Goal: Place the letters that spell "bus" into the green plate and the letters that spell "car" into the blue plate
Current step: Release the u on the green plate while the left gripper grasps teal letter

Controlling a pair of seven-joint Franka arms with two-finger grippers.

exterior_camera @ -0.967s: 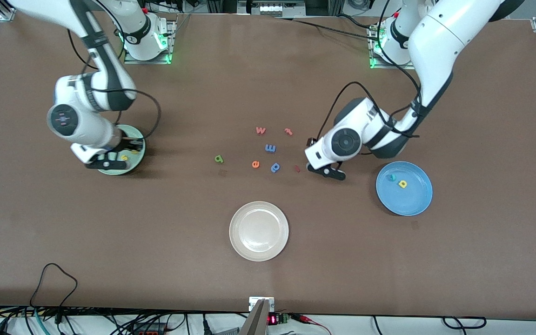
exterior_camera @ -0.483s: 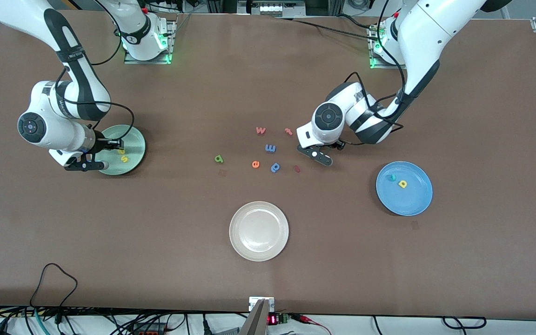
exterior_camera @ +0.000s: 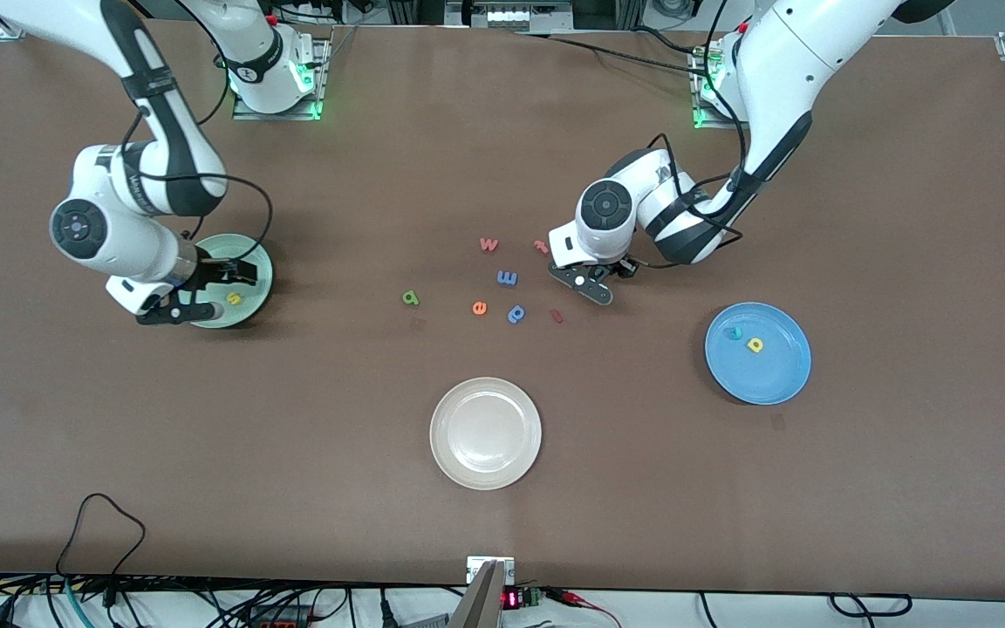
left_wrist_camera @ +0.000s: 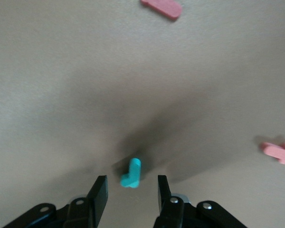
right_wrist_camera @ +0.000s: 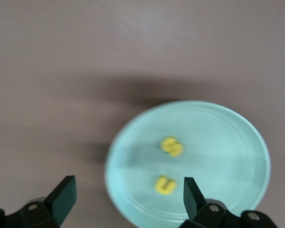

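Note:
The green plate (exterior_camera: 249, 262) (right_wrist_camera: 228, 137) sits toward the right arm's end of the table, holding a yellow "s" (exterior_camera: 234, 298) (right_wrist_camera: 172, 146) and a yellow "u" (right_wrist_camera: 165, 185). My right gripper (exterior_camera: 215, 288) (right_wrist_camera: 128, 194) hangs open over the plate's edge, holding nothing. The lime green "a" (exterior_camera: 411, 298) lies on the table. The blue plate (exterior_camera: 773, 379) holds a teal "c" (exterior_camera: 734, 332) and a yellow "a" (exterior_camera: 755, 344). My left gripper (exterior_camera: 591, 288) (left_wrist_camera: 131, 184) is down at the table, open, its fingers either side of the teal "r" (left_wrist_camera: 131, 172) with gaps showing.
Loose letters lie mid-table: pinkish-red "w" (exterior_camera: 488, 244), orange-red "t" (exterior_camera: 541, 247), blue "m" (exterior_camera: 507, 278), orange "e" (exterior_camera: 479, 307), blue "p" (exterior_camera: 516, 313), and a small red piece (exterior_camera: 557, 317). A white plate (exterior_camera: 485, 471) sits nearer the front camera.
My right gripper opened over the green plate, where the yellow letters now lie. My left gripper moved down beside the loose letters, its fingers narrowing around the teal "r".

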